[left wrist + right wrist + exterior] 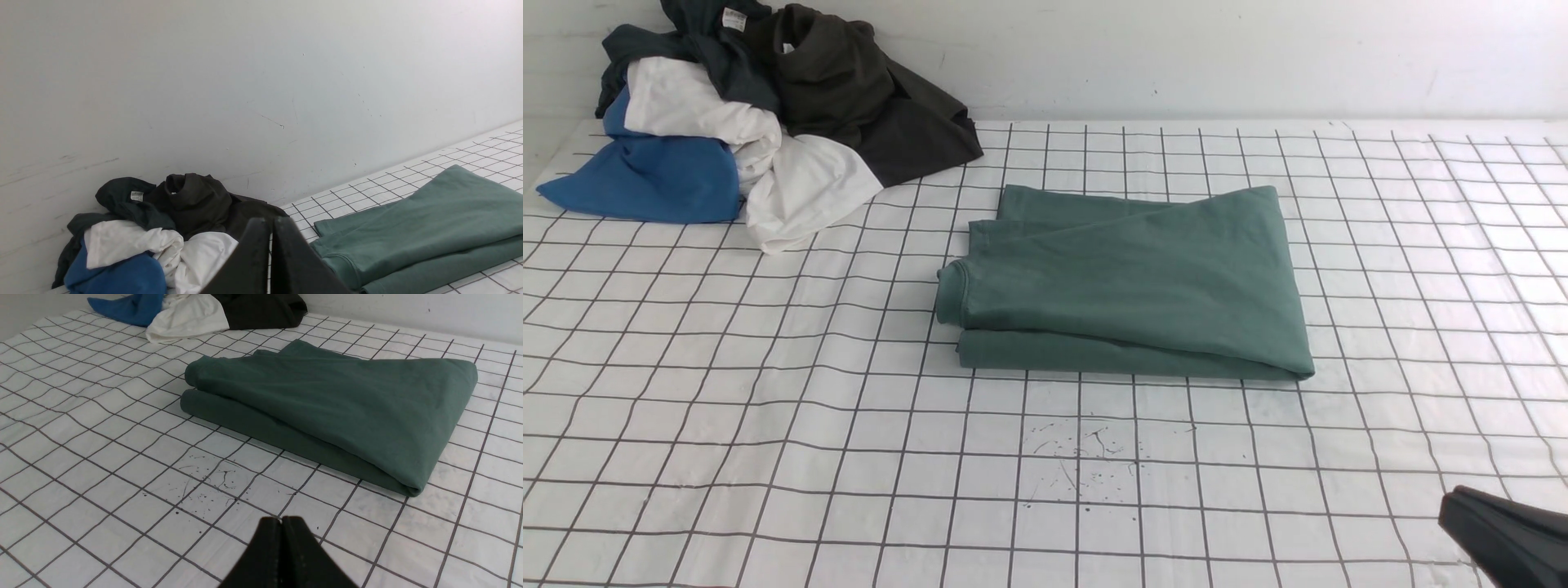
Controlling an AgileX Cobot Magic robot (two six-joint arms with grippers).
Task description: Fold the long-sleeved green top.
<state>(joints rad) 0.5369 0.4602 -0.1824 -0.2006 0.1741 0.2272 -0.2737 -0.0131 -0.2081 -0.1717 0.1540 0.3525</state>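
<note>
1. Far left, against the wall: one heap of clothes (760, 114) — at least four colours countable: one blue piece (645, 180), one white piece (792, 184), one dark teal garment (707, 41) with a white neck tag, one dark olive-brown garment (866, 98). They overlap; where each begins and ends cannot be made out. The top of the heap is cut off by the front view's edge.
2. Left gripper (271, 228): seen only in its own wrist view, fingers pressed together with nothing between them, lower part cut off. It does not appear in the front view.
3. Centre: one green long-sleeved top (1127, 286), folded into a compact stack on the grid-patterned table cover (768, 408), well apart from the heap. Ribbed neckline at its left end. Sleeves and cuffs hidden inside the folds; no logo visible.
4. In front of the top: one patch of small dark specks and scratches (1086, 457) on the cover.
5. Right gripper (282, 526): fingers closed, empty, clear of the top — in the front view only a dark piece shows at the lower right corner.
</note>
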